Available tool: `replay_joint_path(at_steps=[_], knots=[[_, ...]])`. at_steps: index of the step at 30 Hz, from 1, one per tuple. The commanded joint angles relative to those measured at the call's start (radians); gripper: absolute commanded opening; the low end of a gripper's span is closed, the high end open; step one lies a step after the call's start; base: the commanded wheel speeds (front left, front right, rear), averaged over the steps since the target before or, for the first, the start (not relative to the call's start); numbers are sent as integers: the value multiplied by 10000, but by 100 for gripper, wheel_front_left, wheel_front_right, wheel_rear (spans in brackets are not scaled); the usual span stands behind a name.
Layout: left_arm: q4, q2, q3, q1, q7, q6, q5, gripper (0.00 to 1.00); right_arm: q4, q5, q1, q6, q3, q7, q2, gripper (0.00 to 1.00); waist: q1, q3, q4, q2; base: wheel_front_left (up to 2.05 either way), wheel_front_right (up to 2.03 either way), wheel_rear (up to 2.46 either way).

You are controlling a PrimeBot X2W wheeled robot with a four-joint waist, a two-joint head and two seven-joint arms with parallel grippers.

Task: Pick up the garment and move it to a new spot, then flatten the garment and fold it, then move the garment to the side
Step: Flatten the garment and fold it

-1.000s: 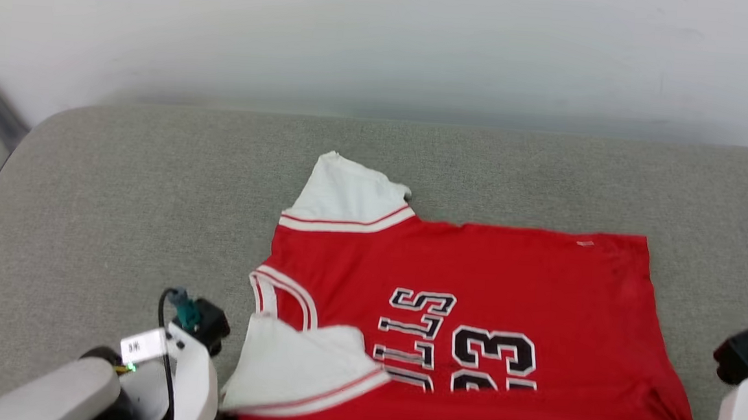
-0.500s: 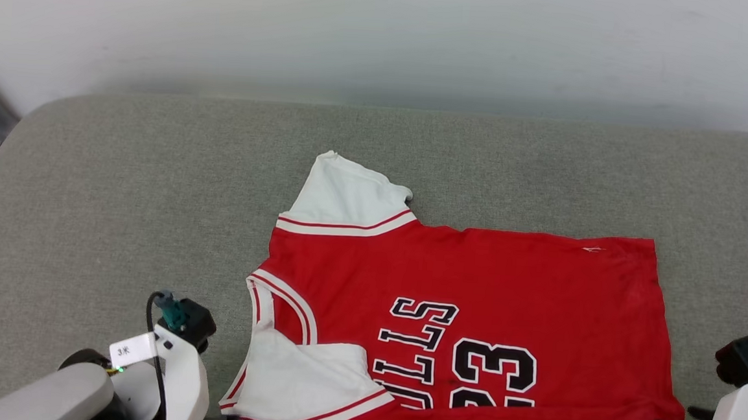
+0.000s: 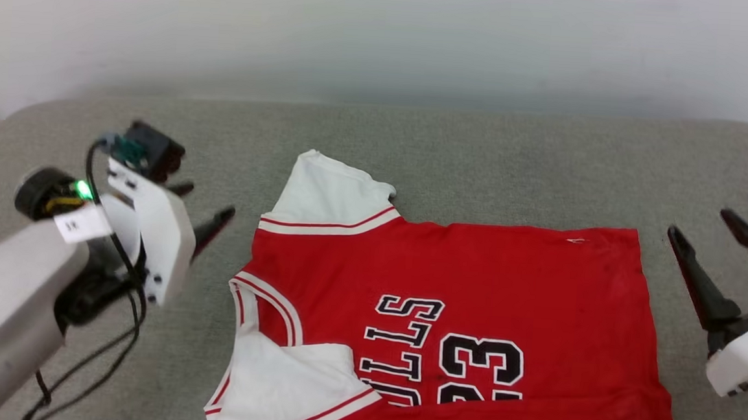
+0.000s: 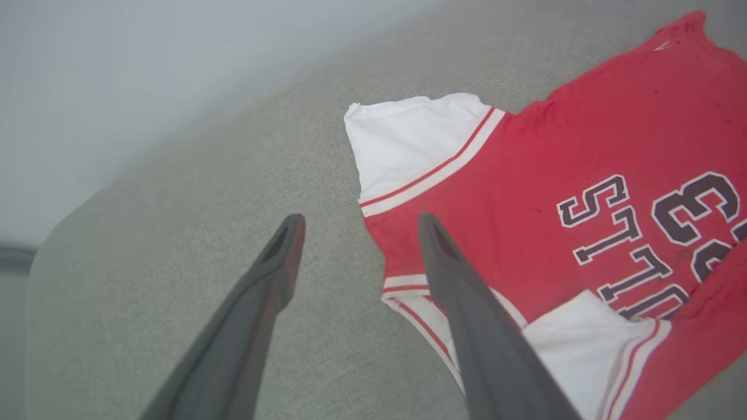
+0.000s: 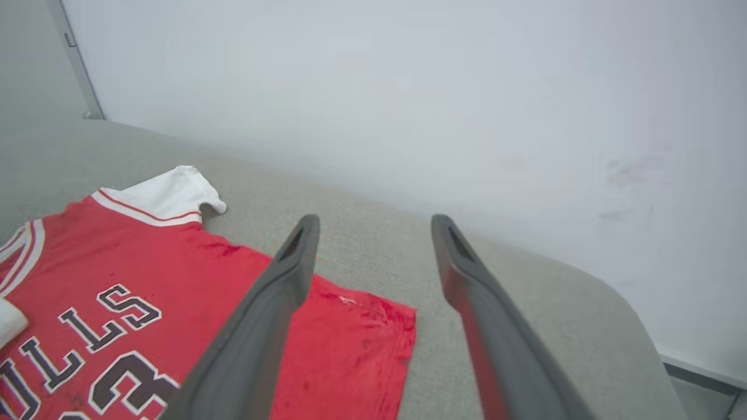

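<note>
Both arms have lifted off the near hem: from the head, the left gripper (image 3: 205, 203) and right gripper (image 3: 700, 225) stand wide and empty beside the garment (image 3: 474, 274), flat on the grey cushion (image 3: 481, 158) with its near edge folded over, and each wrist view shows spread fingers (image 4: 262, 291) clear of the cloth, so the first fold looks released.

Head view downward; wrist views share garment (image 3: 474, 268).

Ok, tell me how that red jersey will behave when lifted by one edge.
Probably floppy: the jersey lies flat and thin, and its near sleeve is folded over the chest, so it should drape and sag. Being thin cloth, it is likely light for its size. It may drag rather than slide on the textured grey cushion.
</note>
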Motion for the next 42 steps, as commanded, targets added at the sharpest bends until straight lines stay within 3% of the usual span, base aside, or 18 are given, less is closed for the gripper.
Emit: replay_joint_path(at_steps=[1,9,15,25,30,37,38,39,42], knots=[[185,-116,150,-435,-158,15,151,100,-274,-527,54,-7,-285,-386,452,100,0,283,-250,0,0,0,0],[1430,-612,570,-2658,787,-309,207,100,-1538,-2411,538,-9,-1568,-1703,2543,100,0,1558,-984,0,0,0,0],[2394,-865,553,-4238,2568,-647,-181,100,-2061,-2823,577,-9,-1859,-2102,3280,100,0,2701,-1574,0,0,0,0],[3252,-856,217,-6271,5677,-650,-316,100,-1976,-2986,-503,-9,-1446,-2541,3462,100,0,4528,-2411,0,0,0,0],[3681,-947,80,-6341,6168,-522,-341,100,-1665,-3023,-986,-9,-1141,-2717,3548,100,0,5022,-2662,0,0,0,0],[4114,-917,-483,-5486,6319,-745,-256,100,-1238,-2958,-1305,-9,-1003,-2860,3437,100,0,5103,-2728,0,0,0,0],[4157,-917,-540,-5384,6320,-771,-272,53,-1199,-2933,-1342,-9,-1007,-2870,3390,100,0,5053,-2701,0,0,0,0],[4177,-908,-561,-5323,6313,-816,-291,0,-1169,-2919,-1381,-9,-1012,-2879,3336,100,0,4999,-2674,0,0,0,0],[4154,-881,-534,-5378,6142,-889,-344,0,-1172,-2918,-1536,-9,-1109,-2890,3170,100,0,4825,-2570,0,0,0,0]])
